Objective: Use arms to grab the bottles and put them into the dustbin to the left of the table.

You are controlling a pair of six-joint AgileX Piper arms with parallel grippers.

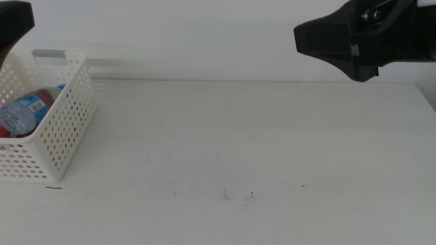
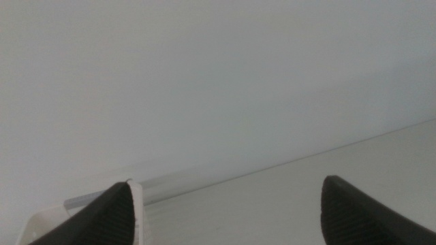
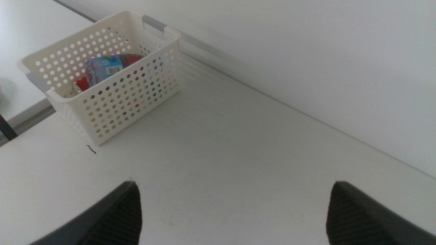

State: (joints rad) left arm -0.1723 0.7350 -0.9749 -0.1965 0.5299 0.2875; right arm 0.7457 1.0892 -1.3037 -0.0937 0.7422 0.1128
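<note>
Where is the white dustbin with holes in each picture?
Middle view: the white dustbin sits at the picture's far left on the table, with a water bottle inside.
Left wrist view: only a sliver of its rim shows beside the left claw's jaw.
Right wrist view: it stands whole in the upper left.
Shared landmark: the dustbin's grey handle strip.

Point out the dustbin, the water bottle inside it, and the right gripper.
dustbin (image 3: 126,102): right wrist view, perforated side wall.
water bottle (image 1: 20,112): middle view, blue label on its body.
right gripper (image 1: 340,41): middle view, dark body at upper right.
</note>
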